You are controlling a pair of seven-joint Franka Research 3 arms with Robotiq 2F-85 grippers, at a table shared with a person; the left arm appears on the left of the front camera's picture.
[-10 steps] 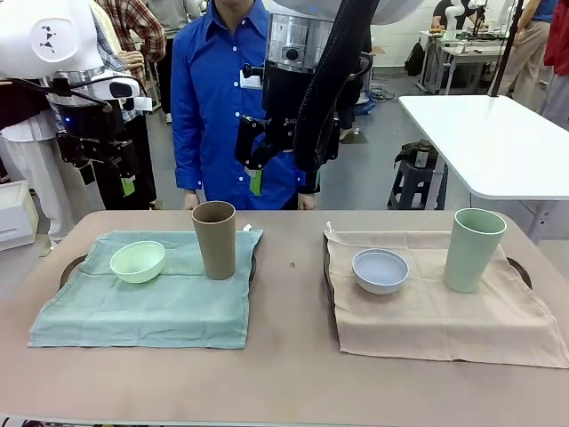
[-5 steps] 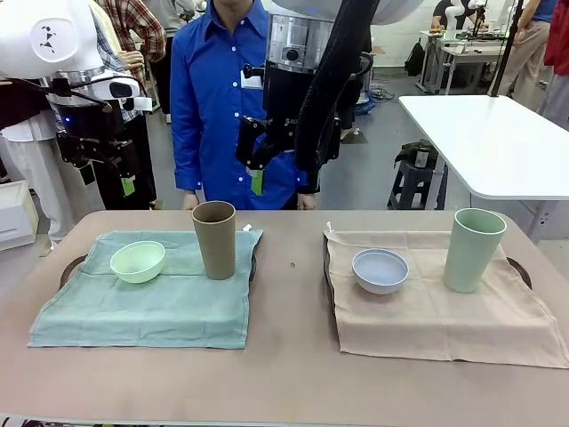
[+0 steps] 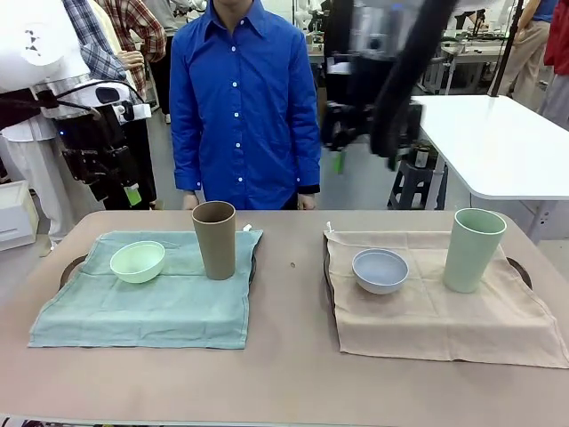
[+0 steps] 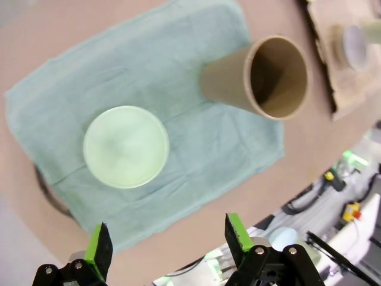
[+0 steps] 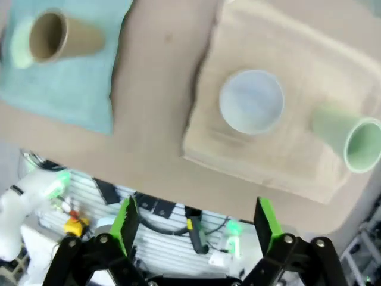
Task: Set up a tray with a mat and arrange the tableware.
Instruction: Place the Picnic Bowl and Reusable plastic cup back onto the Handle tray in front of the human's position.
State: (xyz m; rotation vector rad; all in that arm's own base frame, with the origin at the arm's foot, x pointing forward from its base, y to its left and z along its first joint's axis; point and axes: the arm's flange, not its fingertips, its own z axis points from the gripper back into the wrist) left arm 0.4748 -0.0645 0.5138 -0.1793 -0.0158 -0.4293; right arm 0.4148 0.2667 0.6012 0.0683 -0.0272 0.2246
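Both jaws wide open, we see nothing held: left gripper [image 4: 166,247], right gripper [image 5: 196,223] high above table. Mint bowl [image 3: 137,261] and tan cup [image 3: 214,239] on green mat [image 3: 142,307]; white bowl [image 3: 380,270], pale green cup [image 3: 474,250] on beige mat [image 3: 436,320]. Person in blue shirt [image 3: 244,102] behind

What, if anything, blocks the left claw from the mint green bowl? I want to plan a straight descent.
Nothing visible does. The left claw hangs open above the mint green bowl, with bare teal mat around it; the tan-brown cup stands off to one side.
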